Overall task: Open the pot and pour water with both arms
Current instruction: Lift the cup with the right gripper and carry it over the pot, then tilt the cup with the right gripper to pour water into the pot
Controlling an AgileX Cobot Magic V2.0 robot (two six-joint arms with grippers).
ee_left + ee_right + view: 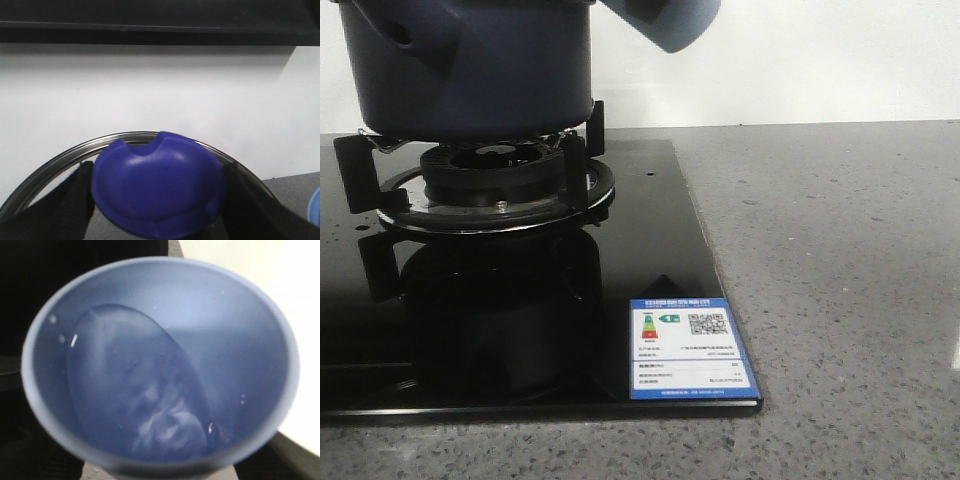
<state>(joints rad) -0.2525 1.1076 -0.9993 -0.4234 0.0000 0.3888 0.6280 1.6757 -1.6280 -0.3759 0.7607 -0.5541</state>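
Nearest, tilted toward the lens: pale blue cup (160,370) with water pooled low, presumably in the right claw, grip unseen. Beyond, navy pot (470,65) on the burner (495,185); lid (157,185) pinched in the left claw (157,200). Best tipped slowly over the open rim.

The dark navy pot (470,70) sits upright on the burner grate, its stubby tubular handle facing forward.

pot (470,70) top cut off; lid (50,170) partly hidden; cup (160,365) blurred
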